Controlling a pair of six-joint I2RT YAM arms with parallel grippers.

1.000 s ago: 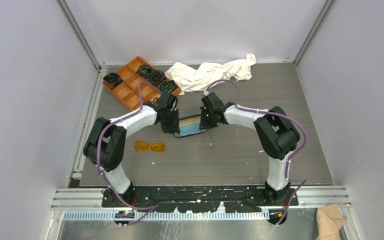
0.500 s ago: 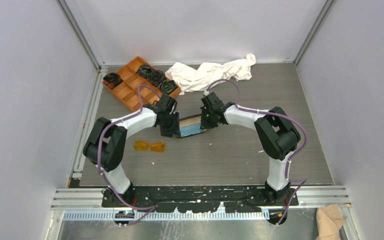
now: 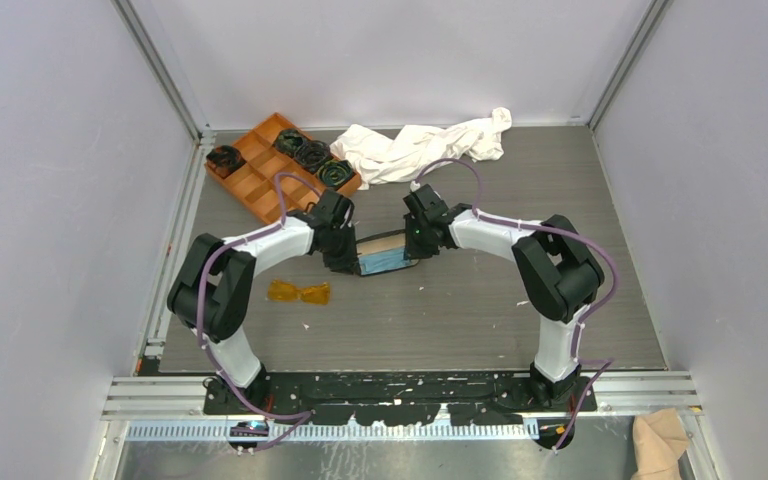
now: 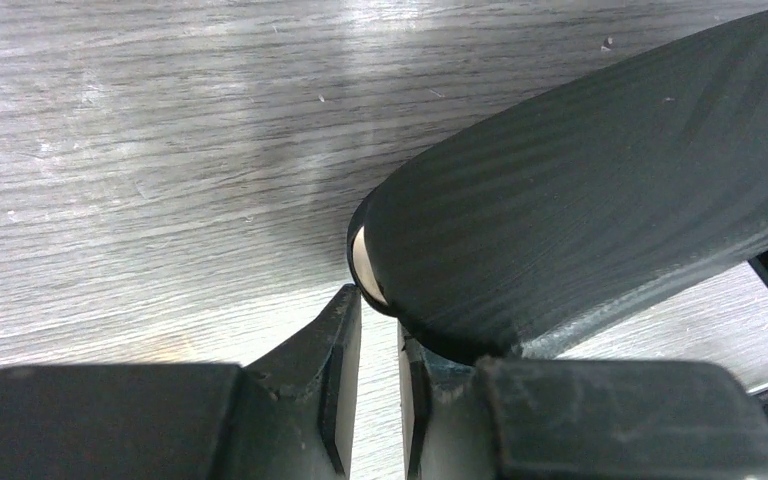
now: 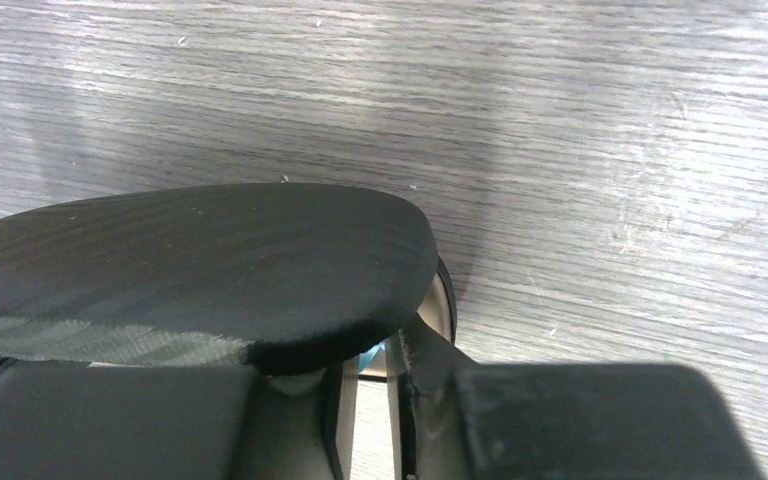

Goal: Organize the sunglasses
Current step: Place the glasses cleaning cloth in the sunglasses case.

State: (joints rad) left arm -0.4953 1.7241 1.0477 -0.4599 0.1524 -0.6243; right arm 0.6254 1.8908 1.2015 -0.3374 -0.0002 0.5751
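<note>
Top external: both grippers at the ends of the open black case [image 3: 381, 241], sunglasses [image 3: 299, 292] loose on the table [image 3: 480, 310].
Top external: the left gripper [image 3: 345, 255] is at the case's 9 o'clock end, the right gripper [image 3: 412, 243] at its 3 o'clock end, and a blue cloth [image 3: 385, 264] lies in the case. The sunglasses are flat at 8 o'clock of the case, near it but not touching. Orange tray [image 3: 260, 178] at 11 o'clock, white cloth [image 3: 425, 148] at 12. Left wrist: jaws almost closed, thin slit with nothing seen in it, case lid [image 4: 580, 200] over the right finger. Right wrist: jaws almost closed, a speck of blue at the slit's top; cannot tell if anything is pinched.
</note>
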